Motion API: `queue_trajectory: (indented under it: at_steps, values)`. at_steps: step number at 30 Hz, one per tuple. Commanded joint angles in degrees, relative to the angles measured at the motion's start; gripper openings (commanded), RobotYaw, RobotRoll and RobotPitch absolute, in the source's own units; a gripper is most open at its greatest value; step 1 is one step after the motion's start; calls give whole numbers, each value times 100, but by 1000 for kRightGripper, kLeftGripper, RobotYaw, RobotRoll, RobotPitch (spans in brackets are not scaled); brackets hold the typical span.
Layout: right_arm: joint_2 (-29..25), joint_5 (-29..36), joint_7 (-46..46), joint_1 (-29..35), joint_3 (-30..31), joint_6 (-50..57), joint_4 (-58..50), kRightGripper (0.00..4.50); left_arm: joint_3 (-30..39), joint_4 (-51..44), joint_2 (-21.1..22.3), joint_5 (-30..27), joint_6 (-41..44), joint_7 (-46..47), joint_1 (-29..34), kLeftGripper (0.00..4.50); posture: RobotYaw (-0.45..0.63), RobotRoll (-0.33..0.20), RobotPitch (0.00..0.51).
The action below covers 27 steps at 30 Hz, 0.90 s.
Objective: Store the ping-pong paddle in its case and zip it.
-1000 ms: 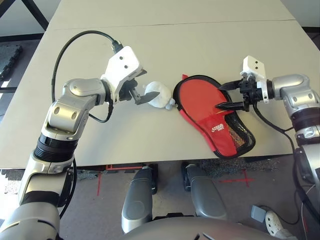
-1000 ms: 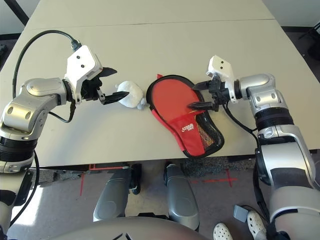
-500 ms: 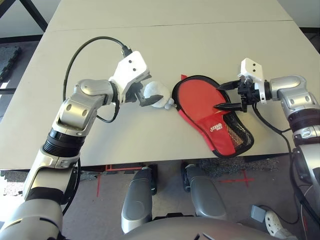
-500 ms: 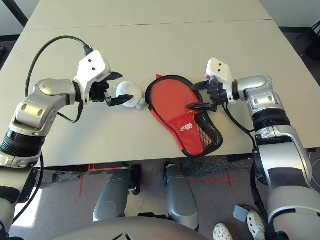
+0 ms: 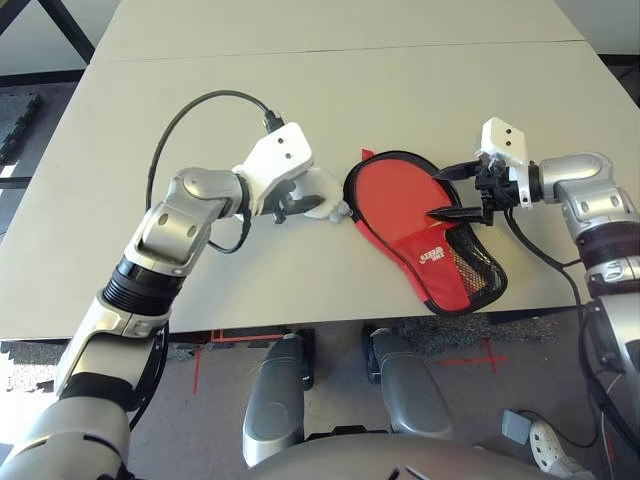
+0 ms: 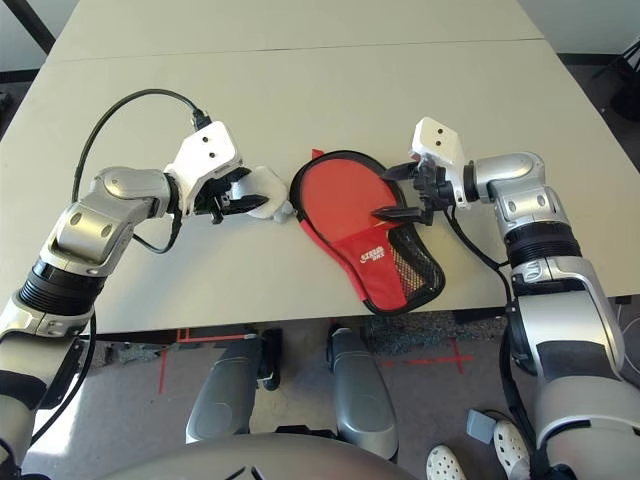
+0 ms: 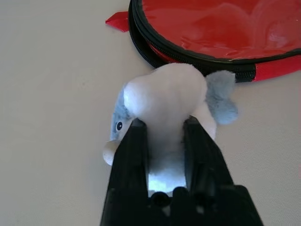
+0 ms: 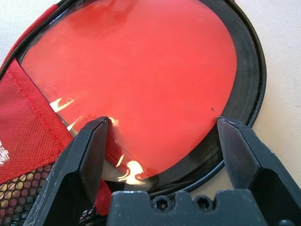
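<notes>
The ping-pong paddle [image 8: 141, 70] lies inside the case [image 5: 455, 270], its red face showing through the clear plastic window, near the surface's [image 5: 400, 90] front edge. I judge the case soft and floppy, the paddle stiff and light; I'd pinch the fabric rim. My right hand [image 5: 456, 192] hovers wide over it. My left hand [image 7: 164, 136] squeezes a white plush toy [image 7: 164, 94] touching the case's rim.

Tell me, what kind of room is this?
Probably a robot test lab: plain pale table, red tape marks on a carpeted floor, and black stand legs nearby.
</notes>
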Motion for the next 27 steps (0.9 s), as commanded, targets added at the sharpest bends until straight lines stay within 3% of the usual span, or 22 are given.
queue_trajectory:
  at_steps: [1,9,15,20,27]
  values:
    - [14,-308,-36,338,282,96,117,4500,-123,-56,201,9,96,-243,20,126,56,0,260]
    - [16,-318,-92,504,309,140,-63,4500,-31,340,346,226,-51,-271,-669,52,46,0,264]
    - [-10,-346,-139,578,335,239,-177,4500,-24,899,212,387,-300,-171,-1361,52,34,0,265]
    - [-29,-360,-160,668,357,280,-292,4500,-63,1728,-126,662,-715,131,-1844,52,26,0,264]
    - [-57,-358,-191,896,407,340,-566,4500,143,3566,-958,1027,-1921,1122,-2598,52,11,0,268]
